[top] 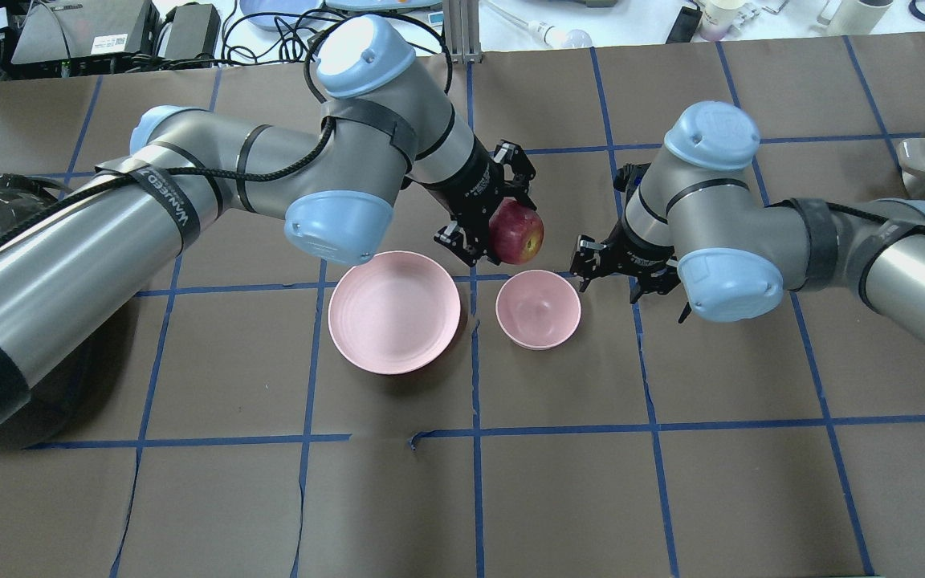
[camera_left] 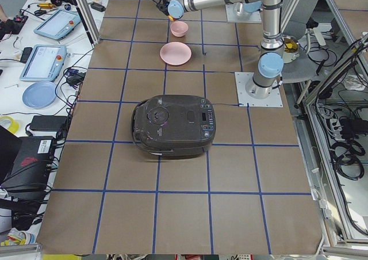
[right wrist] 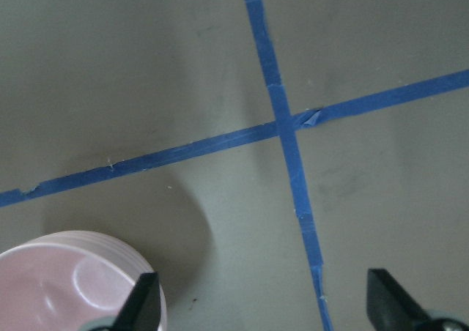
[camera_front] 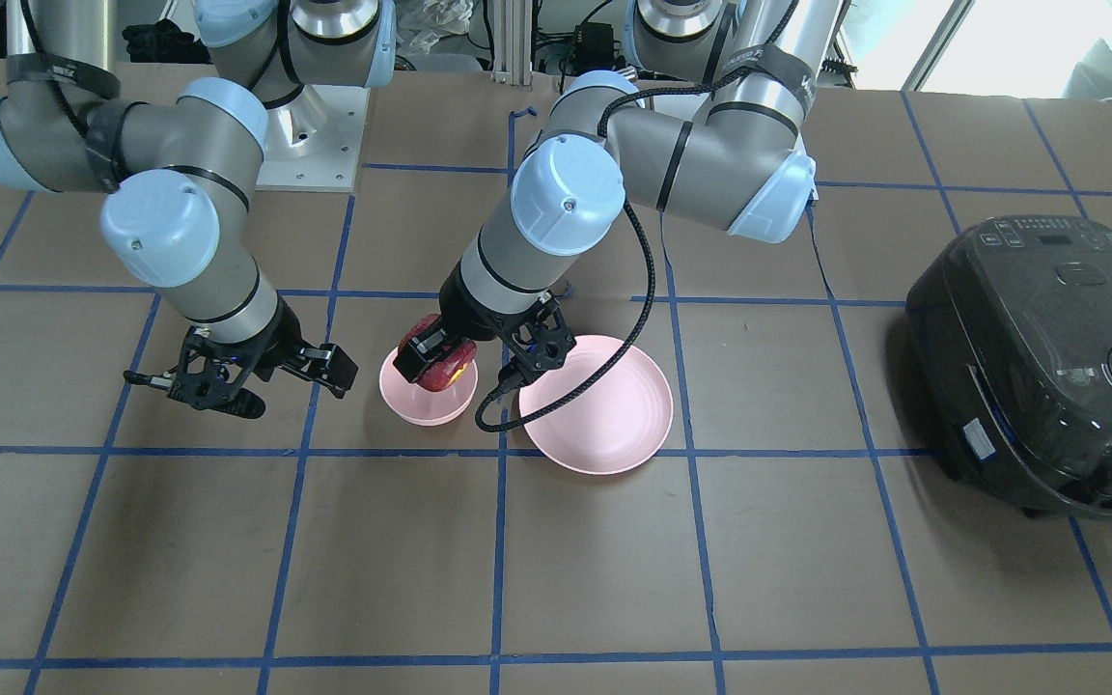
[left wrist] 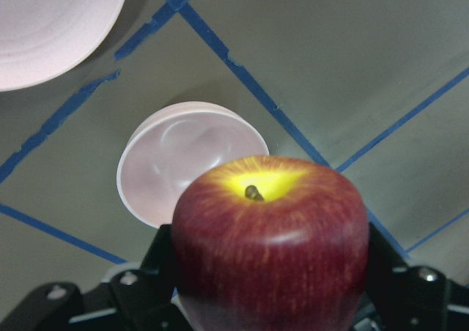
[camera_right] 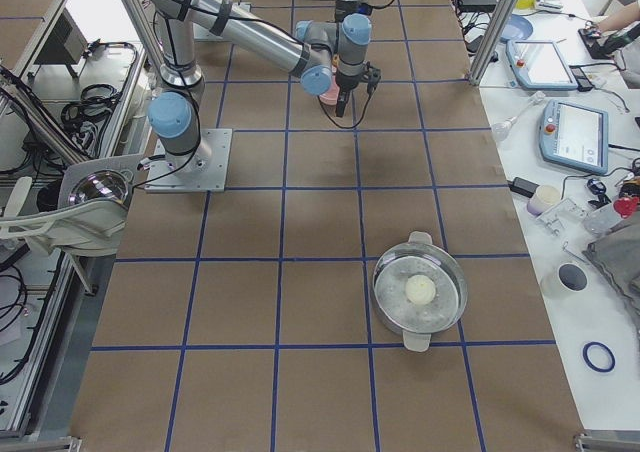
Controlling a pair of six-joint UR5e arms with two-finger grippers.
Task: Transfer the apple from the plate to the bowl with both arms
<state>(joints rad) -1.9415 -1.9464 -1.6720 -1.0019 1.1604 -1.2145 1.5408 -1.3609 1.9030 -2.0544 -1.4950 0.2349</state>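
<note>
My left gripper [top: 508,227] is shut on the dark red apple [top: 517,233] and holds it in the air close above the small pink bowl [top: 538,308]. In the left wrist view the apple [left wrist: 270,236] sits between the black fingers [left wrist: 157,261], stem end outward, with the bowl [left wrist: 172,162] below it. The bowl holds nothing. The wide pink plate [top: 394,311] lies just beside the bowl and holds nothing. My right gripper [top: 627,282] is open and holds nothing, low over the table on the bowl's other side; the bowl's rim [right wrist: 66,276] shows in its wrist view.
A dark rice cooker [camera_front: 1048,367] stands at the table end on my left. A metal pot [camera_right: 420,290] with a pale ball in it stands at the end on my right. A black cable [camera_front: 508,410] loops from the left wrist near the plate.
</note>
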